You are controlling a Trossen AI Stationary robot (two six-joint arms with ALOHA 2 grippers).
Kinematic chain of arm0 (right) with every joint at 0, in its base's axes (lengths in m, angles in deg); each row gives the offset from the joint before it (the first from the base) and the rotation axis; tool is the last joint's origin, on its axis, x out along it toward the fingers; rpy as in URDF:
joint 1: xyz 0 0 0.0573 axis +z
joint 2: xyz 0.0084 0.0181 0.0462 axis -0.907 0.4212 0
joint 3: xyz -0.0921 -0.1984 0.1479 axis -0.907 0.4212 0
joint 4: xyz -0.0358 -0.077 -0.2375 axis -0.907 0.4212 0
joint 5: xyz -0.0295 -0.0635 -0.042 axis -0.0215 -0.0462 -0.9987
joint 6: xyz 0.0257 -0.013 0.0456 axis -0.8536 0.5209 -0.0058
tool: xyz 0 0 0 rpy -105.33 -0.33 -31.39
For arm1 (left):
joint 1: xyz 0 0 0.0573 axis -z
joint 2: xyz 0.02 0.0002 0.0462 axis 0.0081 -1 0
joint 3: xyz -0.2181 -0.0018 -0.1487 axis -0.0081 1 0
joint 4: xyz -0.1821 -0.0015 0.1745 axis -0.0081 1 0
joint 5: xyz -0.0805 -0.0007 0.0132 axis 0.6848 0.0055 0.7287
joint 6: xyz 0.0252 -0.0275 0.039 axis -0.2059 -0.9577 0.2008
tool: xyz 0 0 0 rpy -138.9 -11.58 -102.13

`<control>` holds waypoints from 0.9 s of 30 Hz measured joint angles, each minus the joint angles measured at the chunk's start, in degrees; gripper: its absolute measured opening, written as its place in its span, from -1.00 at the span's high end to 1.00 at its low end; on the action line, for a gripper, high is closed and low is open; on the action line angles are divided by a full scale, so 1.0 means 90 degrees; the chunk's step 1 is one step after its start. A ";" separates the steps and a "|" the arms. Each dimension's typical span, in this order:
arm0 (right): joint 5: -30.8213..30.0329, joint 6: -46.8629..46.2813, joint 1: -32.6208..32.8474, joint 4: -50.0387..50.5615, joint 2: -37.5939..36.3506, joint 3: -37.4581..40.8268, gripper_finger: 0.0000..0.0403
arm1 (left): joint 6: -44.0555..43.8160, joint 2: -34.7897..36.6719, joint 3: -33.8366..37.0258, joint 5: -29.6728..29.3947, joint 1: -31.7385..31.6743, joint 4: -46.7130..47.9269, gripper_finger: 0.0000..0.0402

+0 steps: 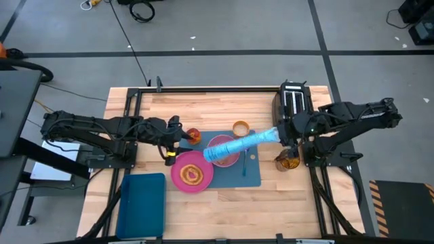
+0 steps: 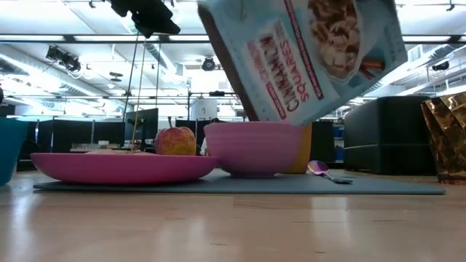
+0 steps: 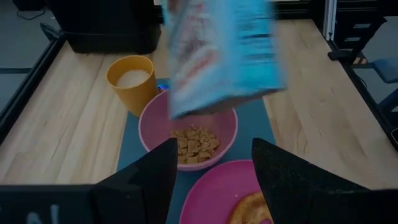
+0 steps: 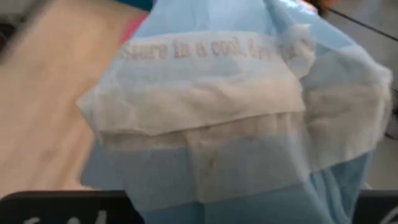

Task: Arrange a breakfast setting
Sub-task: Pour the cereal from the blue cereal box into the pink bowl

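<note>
Plate [image 2: 120, 167] and bowl [image 2: 253, 148] sit below the cereal box [image 1: 239, 145], clamped tilted in the right gripper [image 1: 283, 133]; the left gripper [image 1: 169, 147] is open beside the plate.

Both arms are dark, built from jointed segments with black cabling routed along the links. The left gripper [image 3: 211, 177] carries two broad, flat, matte-black fingers [image 3: 146, 180] with angular edges. The right gripper [image 1: 283, 133] has a compact black housing. White lettering marks the left wrist body.

cereal box [image 1: 239, 146] tilted over bowl [image 3: 188, 129], cup [image 3: 131, 82] seemingly behind
</note>
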 joint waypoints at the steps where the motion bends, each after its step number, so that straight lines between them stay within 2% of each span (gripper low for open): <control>1: -0.0085 -0.0083 -0.0002 0.0005 -0.0007 0.0002 0.40 | 0.0000 0.0000 0.0000 0.0000 0.0000 -0.0015 -0.07; 7: 0.0309 -0.0152 0.0087 -0.0036 -0.0012 -0.0005 0.40 | 0.0022 0.0000 0.0000 0.0000 0.0007 -0.0134 -0.07; 9: -0.0026 -0.0333 0.0104 0.0100 -0.0039 -0.0002 0.40 | 0.0035 0.0000 0.0000 0.0000 0.0045 -0.0222 -0.07; 11: 0.0076 -0.0268 0.0119 0.0051 -0.0053 -0.0005 0.40 | 0.0148 0.0000 0.0000 -0.0003 0.0094 -0.0296 -0.07; 13: -0.0177 -0.0405 0.0154 0.0102 -0.0069 -0.0003 0.40 | 0.0189 0.0000 0.0000 -0.0010 0.0163 -0.0347 -0.07; 19: -0.0027 -0.0145 0.0236 -0.0318 -0.0052 -0.0004 0.40 | 0.0189 -0.0002 0.0000 -0.0003 0.0255 -0.0411 -0.07; 22: -0.0281 -0.0078 0.0225 -0.0288 -0.0039 -0.0001 0.40 | 0.0187 -0.0002 0.0000 -0.0007 0.0255 -0.0416 -0.07; 27: -0.0049 -0.0120 0.0250 -0.0392 -0.0036 -0.0004 0.40 | 0.0193 -0.0002 0.0000 -0.0006 0.0303 -0.0425 -0.07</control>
